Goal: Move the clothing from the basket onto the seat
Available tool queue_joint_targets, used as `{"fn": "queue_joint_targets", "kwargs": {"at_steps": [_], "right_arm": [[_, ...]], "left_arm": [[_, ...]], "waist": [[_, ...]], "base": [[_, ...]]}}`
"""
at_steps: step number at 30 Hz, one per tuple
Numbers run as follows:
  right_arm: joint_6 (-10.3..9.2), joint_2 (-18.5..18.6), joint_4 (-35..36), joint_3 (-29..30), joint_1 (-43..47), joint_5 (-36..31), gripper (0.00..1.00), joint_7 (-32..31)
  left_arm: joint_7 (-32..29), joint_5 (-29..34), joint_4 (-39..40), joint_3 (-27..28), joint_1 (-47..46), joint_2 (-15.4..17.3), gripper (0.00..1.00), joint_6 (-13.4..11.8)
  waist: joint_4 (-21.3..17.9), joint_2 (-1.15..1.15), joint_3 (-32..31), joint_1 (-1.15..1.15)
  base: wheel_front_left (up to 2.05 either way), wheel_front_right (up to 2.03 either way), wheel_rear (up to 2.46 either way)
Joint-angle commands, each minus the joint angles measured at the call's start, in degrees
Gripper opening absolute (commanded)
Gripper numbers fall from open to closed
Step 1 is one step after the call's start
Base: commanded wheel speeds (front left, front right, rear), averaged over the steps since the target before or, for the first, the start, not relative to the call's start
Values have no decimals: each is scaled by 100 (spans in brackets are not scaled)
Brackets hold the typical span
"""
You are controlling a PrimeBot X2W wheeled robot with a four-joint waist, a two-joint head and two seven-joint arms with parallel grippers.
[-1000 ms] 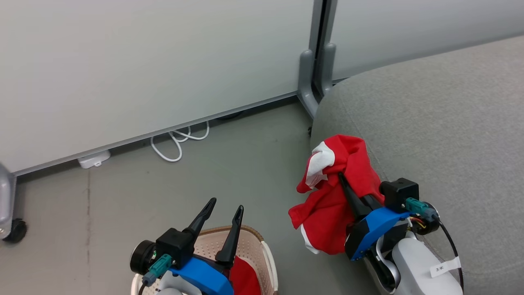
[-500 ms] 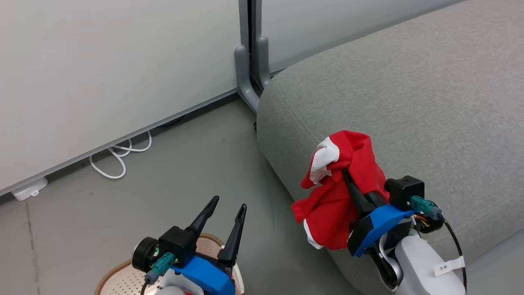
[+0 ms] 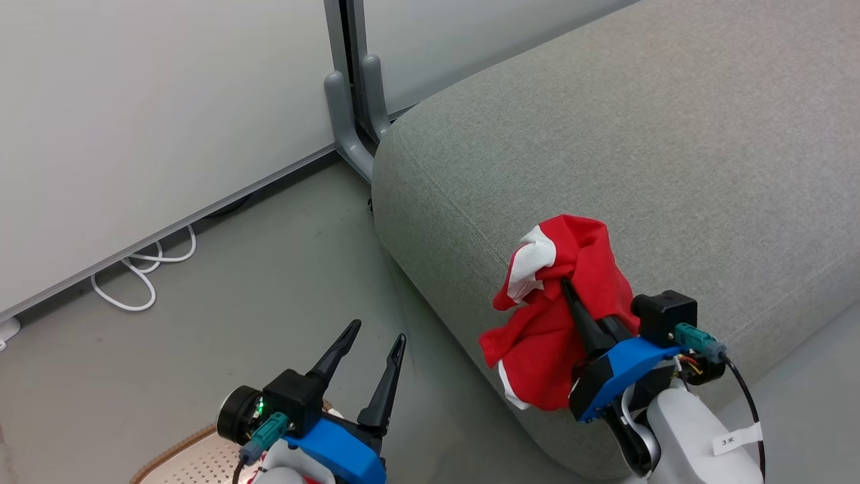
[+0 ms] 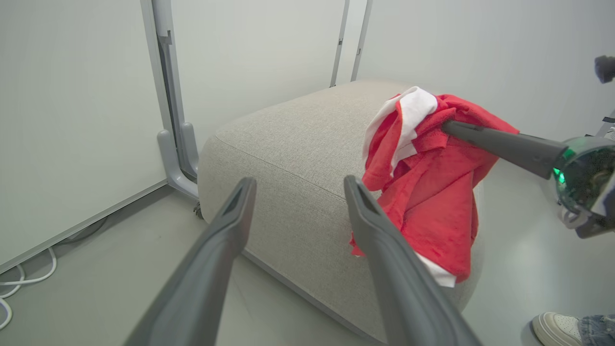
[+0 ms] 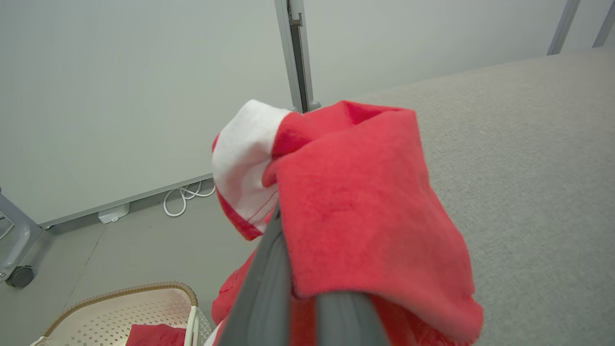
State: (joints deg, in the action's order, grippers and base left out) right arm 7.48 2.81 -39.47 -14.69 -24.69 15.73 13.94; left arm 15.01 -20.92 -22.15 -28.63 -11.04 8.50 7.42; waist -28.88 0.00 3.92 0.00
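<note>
One red garment (image 3: 544,316) hangs bunched from the right fingers (image 3: 576,310), which are pressed together on it at the seat (image 3: 672,168)'s rounded near-left edge, most of the cloth off the side. Released here, it would likely slide down to the floor (image 3: 235,302), and folds draped over the fingers could snag. A second red garment (image 5: 153,334) lies in the basket (image 5: 120,291), near left, below the spread, empty left fingers (image 3: 392,366). The seat is grey woven fabric. Pale wall panels (image 3: 134,101) and a white cable (image 3: 126,308) lie beyond.
</note>
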Motion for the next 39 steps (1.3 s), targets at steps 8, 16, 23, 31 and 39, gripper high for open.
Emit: {"fn": "queue_joint_targets", "kwargs": {"at_steps": [8,16,23,31,39], "right_arm": [[3,15,-43,85,-17,35,0,65],[3,15,-52,68,-167,-122,0,75],[3,16,11,336,-580,-286,0,-28],[3,84,-4,1508,-1584,-340,3,-298],[3,886,15,3013,-2751,-677,0,-483]], "left_arm": [[25,-20,-25,-75,-121,75,100,8],[25,-8,1,-32,-122,86,100,8],[25,35,76,-105,-286,150,100,8],[26,77,169,-263,-698,322,100,8],[26,137,424,-608,-1329,585,100,8]], "waist": [[47,0,35,0],[104,0,104,0],[267,0,371,0],[685,0,1045,0],[1294,0,2162,0]], "base": [[0,0,0],[0,0,0],[0,0,0],[0,0,0],[0,0,0]]}}
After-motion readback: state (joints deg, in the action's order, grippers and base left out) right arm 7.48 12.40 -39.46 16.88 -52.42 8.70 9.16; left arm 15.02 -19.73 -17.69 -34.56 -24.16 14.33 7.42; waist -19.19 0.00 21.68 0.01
